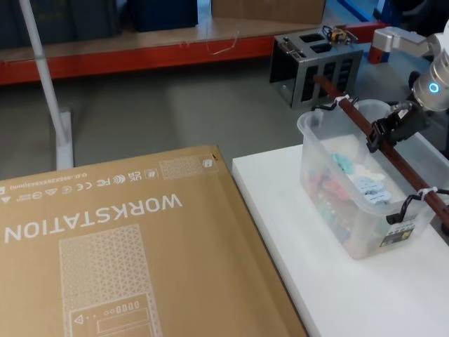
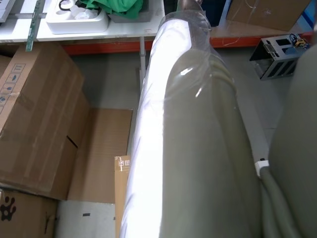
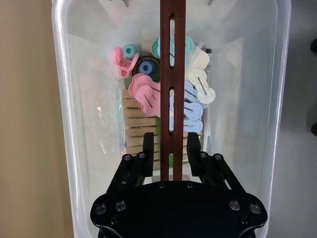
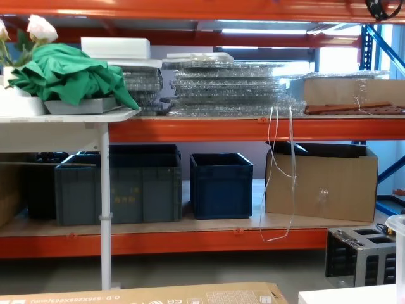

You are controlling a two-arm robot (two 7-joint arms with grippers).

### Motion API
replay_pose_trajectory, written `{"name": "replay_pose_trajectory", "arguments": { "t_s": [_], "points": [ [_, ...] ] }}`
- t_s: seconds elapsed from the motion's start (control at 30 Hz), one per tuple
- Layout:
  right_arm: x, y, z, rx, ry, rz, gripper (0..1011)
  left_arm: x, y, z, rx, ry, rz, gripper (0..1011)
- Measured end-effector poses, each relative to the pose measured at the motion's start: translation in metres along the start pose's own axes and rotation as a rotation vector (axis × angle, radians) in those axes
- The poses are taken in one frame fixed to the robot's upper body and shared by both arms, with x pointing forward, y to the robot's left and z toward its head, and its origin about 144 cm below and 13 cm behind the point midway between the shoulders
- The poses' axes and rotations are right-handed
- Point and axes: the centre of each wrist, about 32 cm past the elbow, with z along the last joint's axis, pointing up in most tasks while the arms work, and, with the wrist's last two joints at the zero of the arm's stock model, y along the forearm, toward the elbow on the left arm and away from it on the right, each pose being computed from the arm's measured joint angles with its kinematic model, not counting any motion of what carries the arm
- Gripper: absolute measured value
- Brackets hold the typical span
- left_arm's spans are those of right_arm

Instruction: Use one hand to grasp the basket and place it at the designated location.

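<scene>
Right gripper (image 3: 166,148) open, fingers straddling handle (image 3: 172,74), letting go. Basket (image 1: 330,186) at table's (image 1: 337,295) 2 o'clock; release, moving hand away remaining.

The basket (image 1: 361,184) stands on the table (image 1: 330,281), toward its right side. To the left of the basket, beside the table, lies the big cardboard box (image 1: 119,253). Behind the basket, on the floor, stands a metal rack (image 1: 316,67), and farther behind it runs a low shelf (image 4: 190,237) with crates (image 4: 221,185) on it. The handle (image 1: 382,144) runs across the top of the basket from back to front. The right gripper (image 1: 388,130) is over the basket, one finger on each side of the handle. Inside the basket lie pegs (image 3: 148,94), under the handle.
</scene>
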Motion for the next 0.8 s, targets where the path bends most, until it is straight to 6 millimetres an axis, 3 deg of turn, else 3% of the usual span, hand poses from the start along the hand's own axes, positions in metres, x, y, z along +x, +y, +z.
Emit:
{"name": "replay_pose_trajectory", "arguments": {
  "t_s": [0.2,0.57,0.7,0.8],
  "points": [
    [0.001,-0.003,0.0,-0.004,0.004,-0.015,591,0.0,0.0,0.0,0.0,0.0,0.0,0],
    [0.004,-0.011,-0.003,-0.009,0.006,-0.036,910,0.0,0.0,0.0,0.0,0.0,0.0,0],
    [0.004,-0.013,-0.004,-0.01,0.007,-0.042,999,0.0,0.0,0.0,0.0,0.0,0.0,0],
    [0.005,-0.018,-0.004,-0.009,0.006,-0.05,1000,0.0,0.0,0.0,0.0,0.0,0.0,0]
  ]
}}
